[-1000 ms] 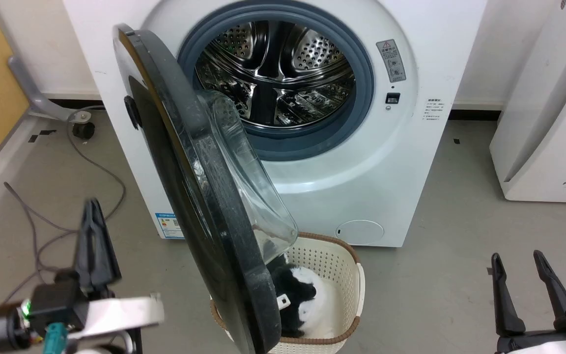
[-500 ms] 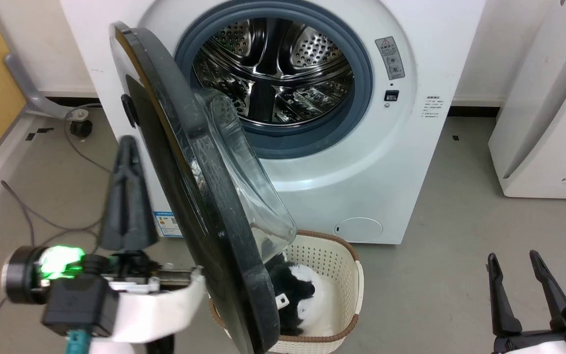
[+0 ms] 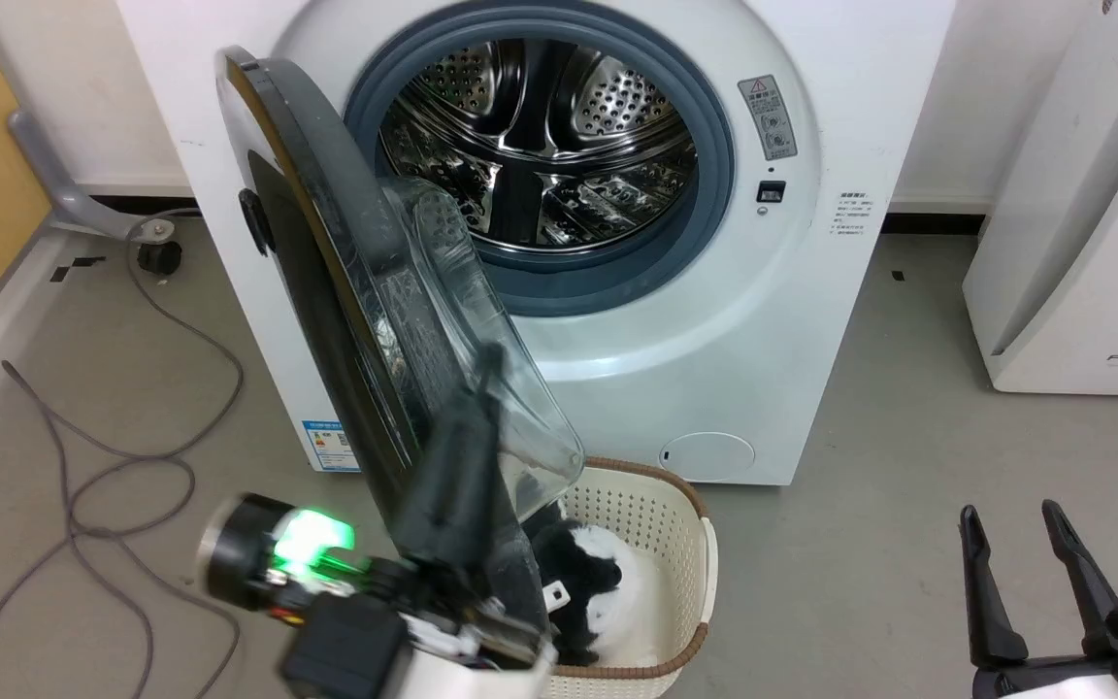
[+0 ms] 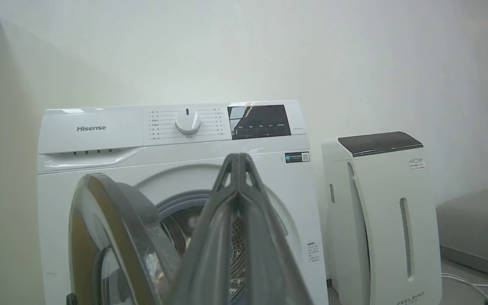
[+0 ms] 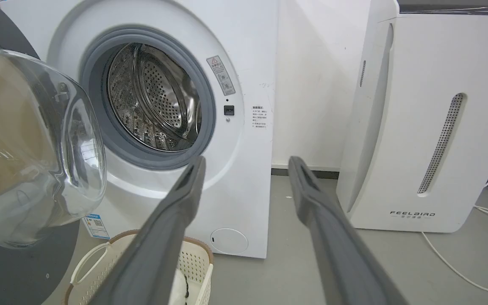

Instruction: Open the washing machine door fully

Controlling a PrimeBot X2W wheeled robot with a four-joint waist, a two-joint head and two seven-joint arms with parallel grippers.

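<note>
The washing machine (image 3: 714, 320) is a white front-loader with its steel drum (image 3: 540, 146) exposed. The washing machine door (image 3: 345, 252), a black disc with a clear glass bowl (image 3: 481, 311), stands about half open, hinged at the left and seen nearly edge-on. My left gripper (image 3: 487, 364) is shut and empty, blurred, pointing up in front of the door's lower rim and the bowl; I cannot tell whether it touches. In the left wrist view the shut left gripper (image 4: 238, 159) rises right of the door (image 4: 112, 220). My right gripper (image 3: 1010, 519) is open and empty at the lower right, also the right gripper (image 5: 247, 163).
A cream perforated basket (image 3: 690, 515) holding a black-and-white soft thing (image 3: 598, 582) stands on the floor under the door. Grey cables (image 3: 113, 466) lie at the left. A white FEELBIRD appliance (image 3: 1073, 243) stands at the right, with bare grey floor (image 3: 860, 544) between it and the basket.
My left gripper has swung from the floor side left of the door, up and rightward, and now stands before the door's lower rim and bowl. The door and right gripper have barely moved.
</note>
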